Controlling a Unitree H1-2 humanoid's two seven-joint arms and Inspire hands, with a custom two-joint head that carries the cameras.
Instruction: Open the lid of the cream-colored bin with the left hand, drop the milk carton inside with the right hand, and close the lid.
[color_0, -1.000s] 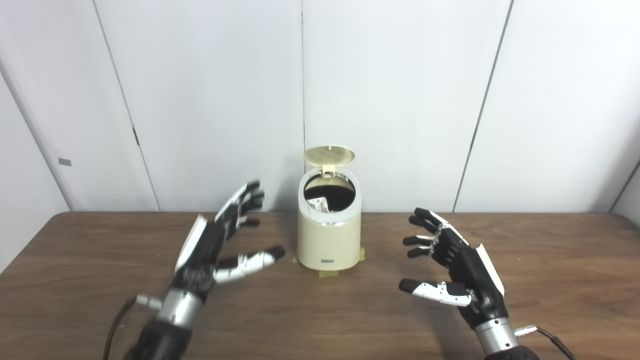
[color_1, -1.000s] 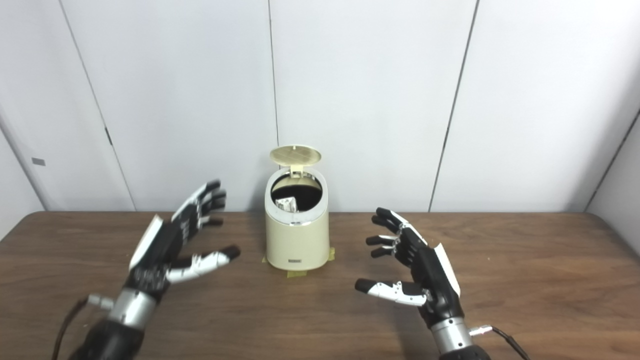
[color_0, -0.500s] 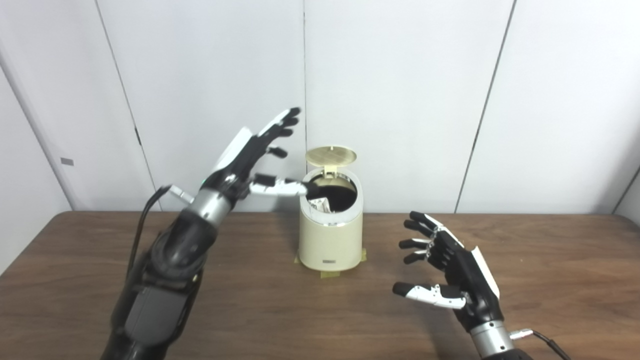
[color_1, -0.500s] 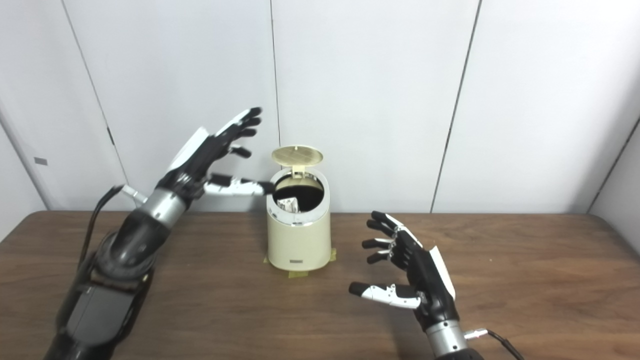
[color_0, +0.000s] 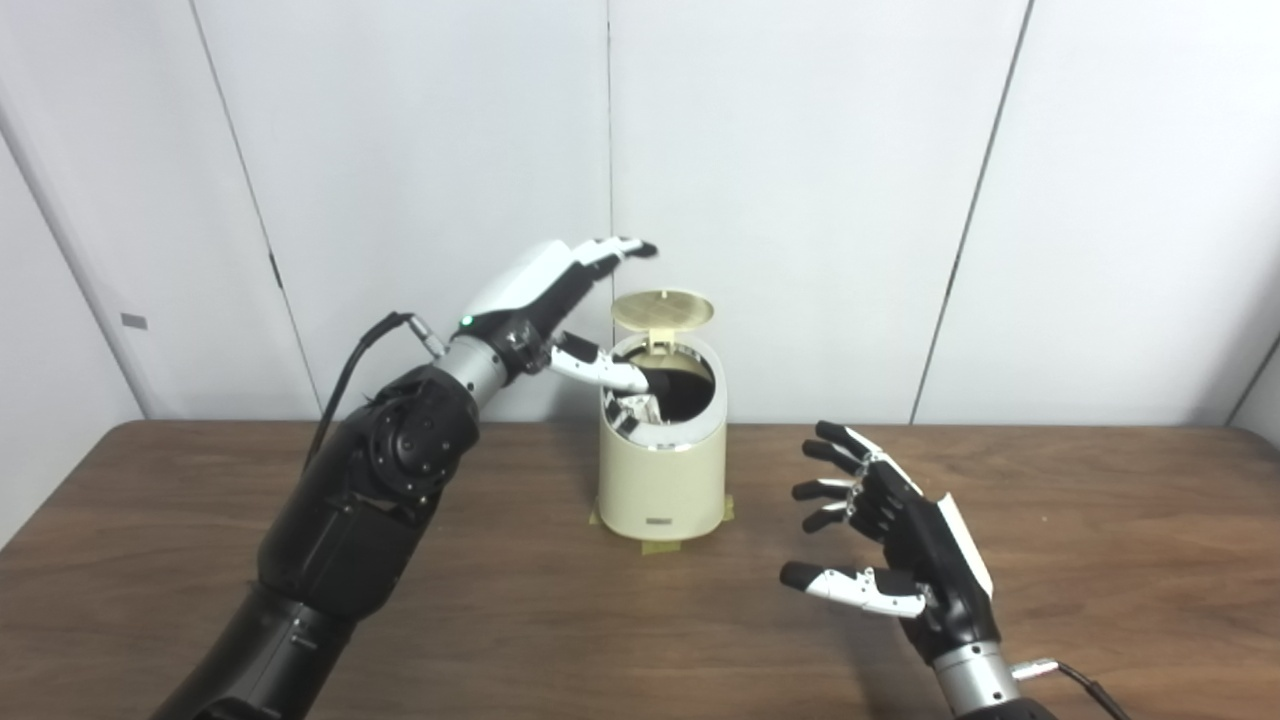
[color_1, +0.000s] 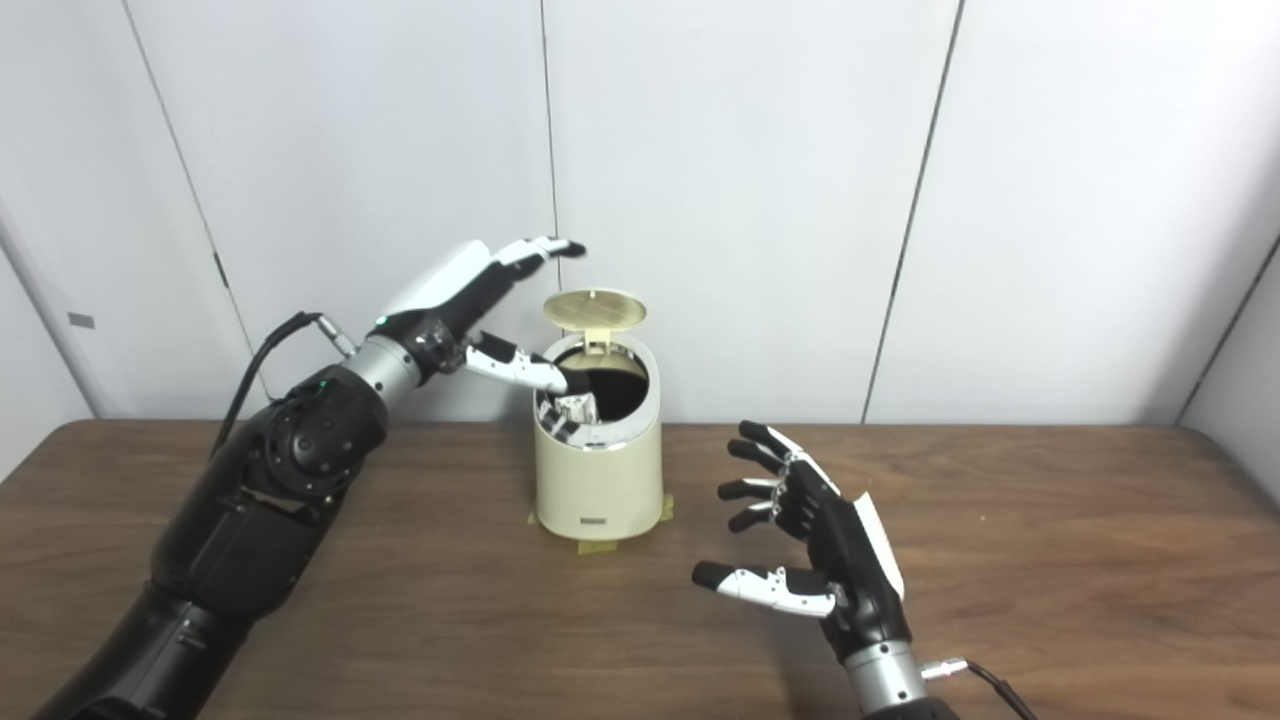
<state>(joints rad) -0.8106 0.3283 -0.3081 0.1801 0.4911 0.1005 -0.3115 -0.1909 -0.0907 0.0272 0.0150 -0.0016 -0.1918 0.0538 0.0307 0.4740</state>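
Observation:
The cream-colored bin (color_0: 660, 480) stands at the table's middle, near the wall, taped down at its base. Its round lid (color_0: 663, 308) is tipped up at the back, leaving the dark mouth open. Inside, the milk carton (color_0: 634, 408) shows as a pale corner at the left of the opening. My left hand (color_0: 550, 300) is raised beside the bin's upper left, open, fingers stretched above and left of the lid, thumb reaching over the rim. My right hand (color_0: 895, 550) hovers open over the table to the bin's right, holding nothing.
The wooden table (color_0: 1100, 560) runs wide to both sides, its far edge against white wall panels (color_0: 800, 200). Yellow tape (color_0: 655, 545) marks the bin's footing. A cable trails from each wrist.
My left arm has risen from the table and swung right, bringing the open hand up beside the raised lid. The right hand has drifted slightly nearer. The lid is unmoved.

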